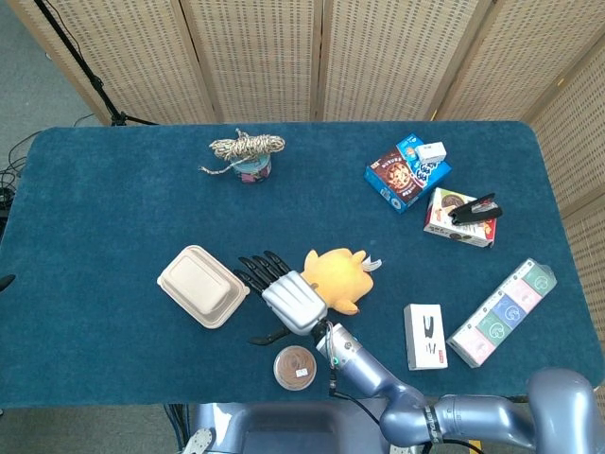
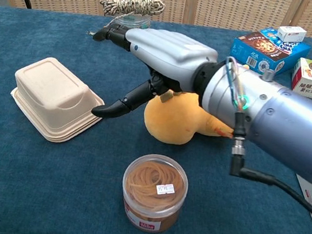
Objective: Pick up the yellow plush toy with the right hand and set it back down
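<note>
Yellow plush toy [image 1: 337,276] lies on the blue table [image 1: 113,199], a little toward the front edge from the middle and slightly toward the right side. The right hand [image 1: 288,300] hangs over the toy's left end, fingers [image 1: 253,272] spread wide and holding nothing, reaching toward the beige clamshell box [image 1: 201,286] beside it. The chest view shows the thumb [image 2: 124,102] pointing down near the box's corner. A jar of rubber bands [image 1: 295,367] stands nearer the front edge.

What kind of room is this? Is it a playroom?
Probably a robot test lab, not a playroom. A robot hand reaches over a blue-covered table of assorted test items, folding screens close it off, and a stand leg shows at the side.
</note>
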Available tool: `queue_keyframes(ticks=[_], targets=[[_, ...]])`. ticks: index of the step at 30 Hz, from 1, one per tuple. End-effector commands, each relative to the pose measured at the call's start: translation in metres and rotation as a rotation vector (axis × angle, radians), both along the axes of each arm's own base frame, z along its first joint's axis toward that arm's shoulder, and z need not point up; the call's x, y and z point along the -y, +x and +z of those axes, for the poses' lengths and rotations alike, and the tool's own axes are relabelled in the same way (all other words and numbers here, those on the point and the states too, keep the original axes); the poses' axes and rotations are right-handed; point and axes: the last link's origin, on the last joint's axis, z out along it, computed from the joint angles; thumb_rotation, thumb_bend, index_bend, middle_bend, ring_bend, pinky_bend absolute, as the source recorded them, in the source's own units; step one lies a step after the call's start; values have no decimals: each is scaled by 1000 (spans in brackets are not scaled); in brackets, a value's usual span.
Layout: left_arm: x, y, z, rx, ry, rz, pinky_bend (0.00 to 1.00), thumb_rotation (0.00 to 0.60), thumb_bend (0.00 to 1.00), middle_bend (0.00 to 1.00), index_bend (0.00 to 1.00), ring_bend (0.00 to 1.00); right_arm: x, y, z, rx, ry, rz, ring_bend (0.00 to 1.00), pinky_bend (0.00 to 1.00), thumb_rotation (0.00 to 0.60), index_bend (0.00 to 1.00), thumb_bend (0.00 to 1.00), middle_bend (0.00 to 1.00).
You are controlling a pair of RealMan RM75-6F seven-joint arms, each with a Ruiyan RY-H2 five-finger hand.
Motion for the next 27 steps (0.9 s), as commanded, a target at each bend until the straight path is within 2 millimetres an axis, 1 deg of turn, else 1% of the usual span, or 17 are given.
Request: queue_keyframes(ticks=[1,8,14,18,23,27], targets=[[0,-2,3,7,2,5,0,600,0,0,0,0,9,5,-13,-9,-22,-21,0,0,282,0,0,0],[0,-5,4,18,-2,13,0,600,0,0,0,0,20,4,-31,-19,-25,-58,0,0,282,0,0,0],[-2,-7,5,26,-2,22,0,600,0,0,0,0,18,5,-38,-16,-25,-59,0,0,281,0,0,0],[-3,-7,5,29,-3,24,0,600,0,0,0,0,19,5,-47,-26,-45,-43,0,0,280,0,0,0],[-2,-7,5,31,-2,23,0,600,0,0,0,0,22,-5,-58,-39,-41,-60,0,0,282,0,0,0],[-2,-8,6,35,-1,24,0,600,0,0,0,0,27,-16,-61,-53,-46,-84,0,0,285,0,0,0]])
